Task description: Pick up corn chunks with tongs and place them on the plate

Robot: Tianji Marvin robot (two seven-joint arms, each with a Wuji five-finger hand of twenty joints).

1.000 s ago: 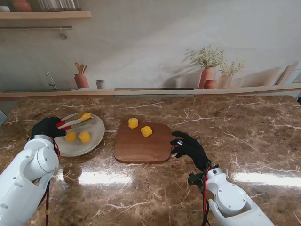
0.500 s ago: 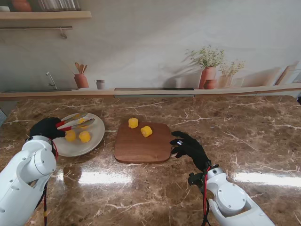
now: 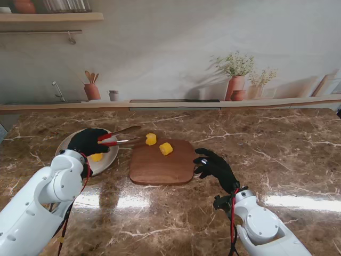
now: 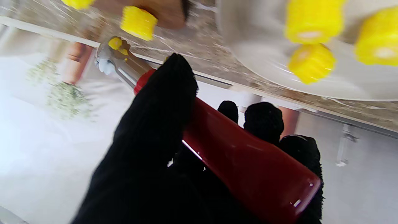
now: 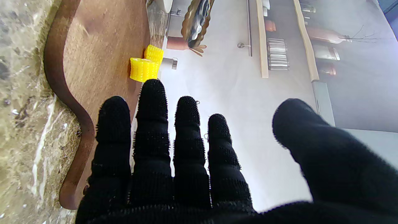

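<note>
Item: red-handled metal tongs [image 3: 118,137], gripped in the black-gloved left hand [image 3: 88,142], whose fingers [image 4: 161,102] wrap the glossy red handle [image 4: 248,168]; the two metal arms stand apart and reach out over the gap between plate and board, tips just short of the nearest chunk and holding nothing. Item: two yellow corn chunks on the brown wooden cutting board [image 3: 160,168], one near its far edge [image 3: 151,139] and one just to the right and nearer to me [image 3: 166,149]; short cylinders with ribbed kernel rows, close together but apart in the stand view. Item: round white plate [image 3: 109,154] at the left of the board, partly hidden by the left hand; one corn chunk [image 3: 96,157] shows in the stand view, while the left wrist view shows three on it [image 4: 312,20], [image 4: 311,62], [image 4: 377,40], blurred, with pale cut ends. Item: black-gloved right hand [image 3: 213,165], empty, four fingers [image 5: 152,124] straight and side by side, thumb spread wide, hovering at the board's right edge near its rounded corner. Item: brown marble surface [image 3: 266,144]; plate and board lie near each other with a narrow strip of marble between. The near half of the board is bare wood, and broad bare marble lies to the right of the board and nearer to me.
</note>
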